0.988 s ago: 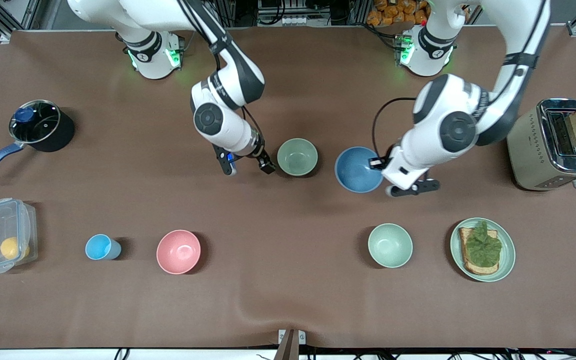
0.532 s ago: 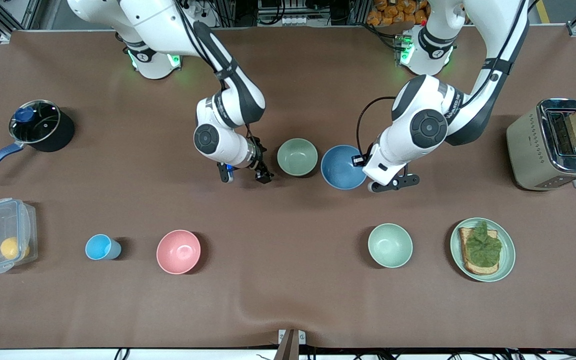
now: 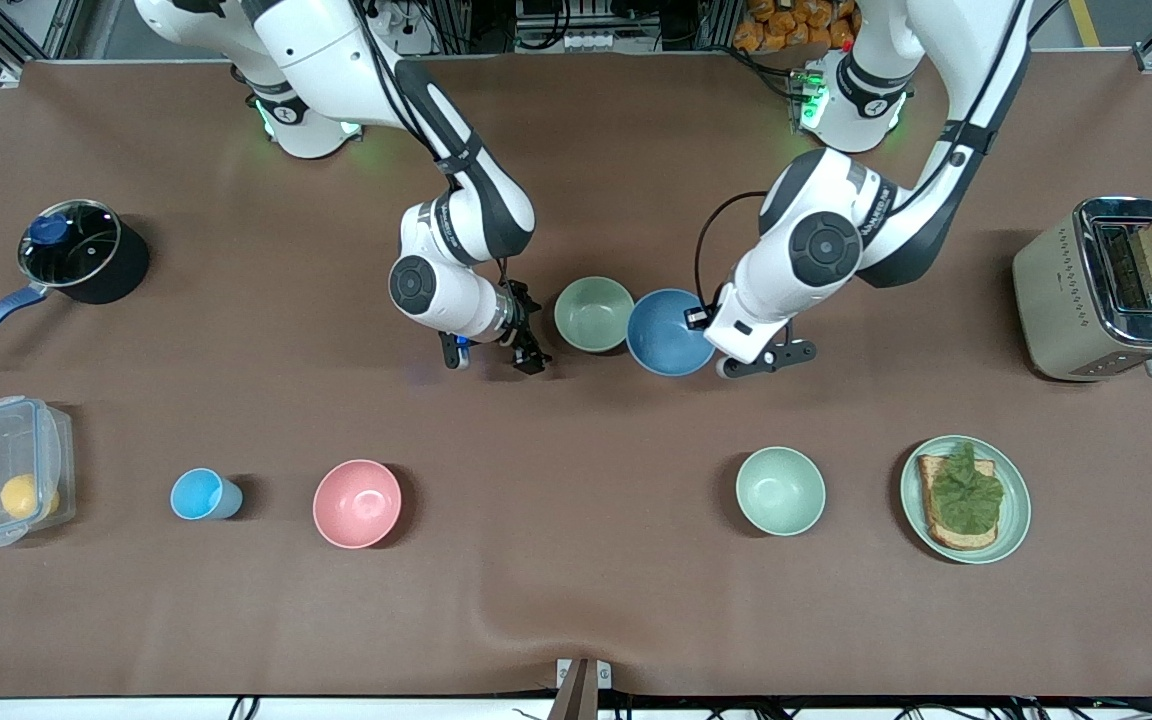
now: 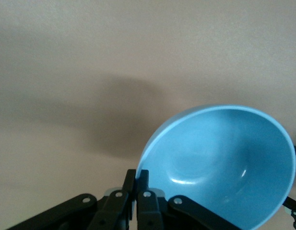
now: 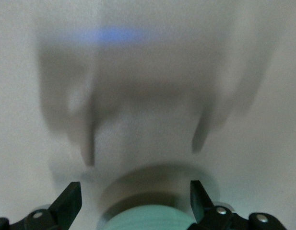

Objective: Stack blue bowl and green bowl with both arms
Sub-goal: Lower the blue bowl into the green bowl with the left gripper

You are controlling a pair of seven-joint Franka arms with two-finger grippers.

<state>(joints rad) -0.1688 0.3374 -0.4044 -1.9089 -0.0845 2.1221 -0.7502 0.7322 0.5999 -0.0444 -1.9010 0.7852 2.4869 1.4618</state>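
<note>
The blue bowl (image 3: 666,333) is gripped at its rim by my left gripper (image 3: 711,330), which holds it tilted well above the table, its edge right beside the green bowl (image 3: 593,313). In the left wrist view the fingers (image 4: 130,178) are shut on the blue bowl's rim (image 4: 224,163). My right gripper (image 3: 492,356) is open and low by the table, beside the green bowl toward the right arm's end. The right wrist view shows its open gripper (image 5: 133,199) with the green bowl (image 5: 152,219) partly between the fingers.
A mint bowl (image 3: 780,490), a plate with toast (image 3: 1011,520), a pink bowl (image 3: 357,503) and a light-blue cup (image 3: 201,494) stand nearer the front camera. A toaster (image 3: 1056,290) stands at the left arm's end; a pot (image 3: 71,250) and a clear box (image 3: 6,485) at the right arm's end.
My left gripper has carried the blue bowl toward the green bowl until their rims nearly meet. My right gripper has shifted slightly closer to the green bowl.
</note>
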